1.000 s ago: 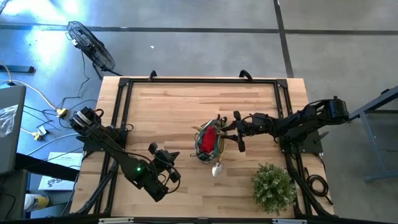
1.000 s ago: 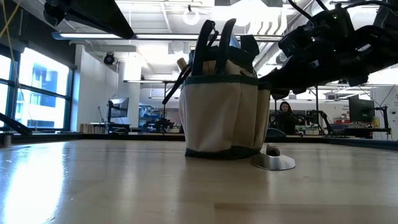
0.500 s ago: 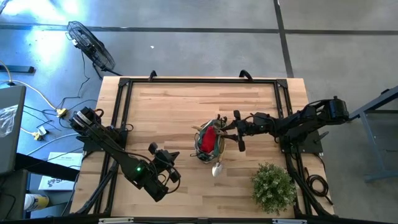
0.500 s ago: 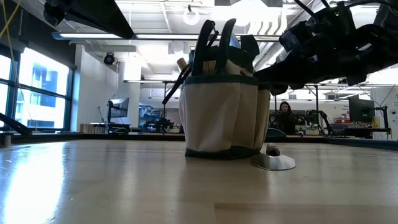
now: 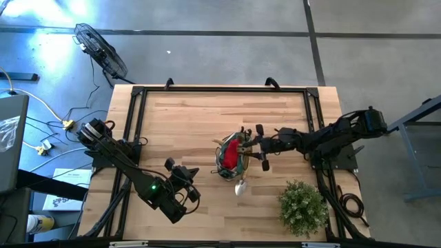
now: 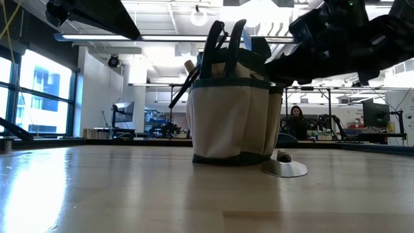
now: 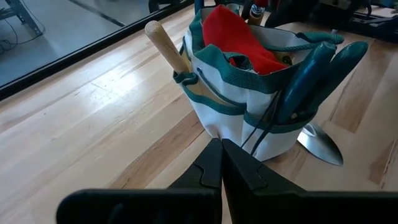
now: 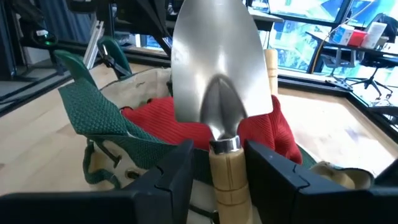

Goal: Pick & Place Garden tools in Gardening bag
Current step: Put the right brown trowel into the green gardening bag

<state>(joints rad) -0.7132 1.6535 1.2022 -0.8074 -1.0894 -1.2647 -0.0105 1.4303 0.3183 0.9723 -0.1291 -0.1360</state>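
the right gripper (image 8: 227, 171), open around a trowel's handle, has edged left over the gardening bag (image 5: 231, 157). grasp looks close. left gripper (image 7: 221, 163) waits lower left, fingers together.

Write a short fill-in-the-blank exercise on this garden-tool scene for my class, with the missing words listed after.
1. The right gripper is open around a trowel's ____ handle.
2. The cloth inside the bag is ____.
3. A second trowel lies on the ____ beside the bag.
4. The left gripper is ____.

Missing words: wooden; red; table; shut

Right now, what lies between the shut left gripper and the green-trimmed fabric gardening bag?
Only bare wooden table between left gripper and bag, seen in the left wrist view.
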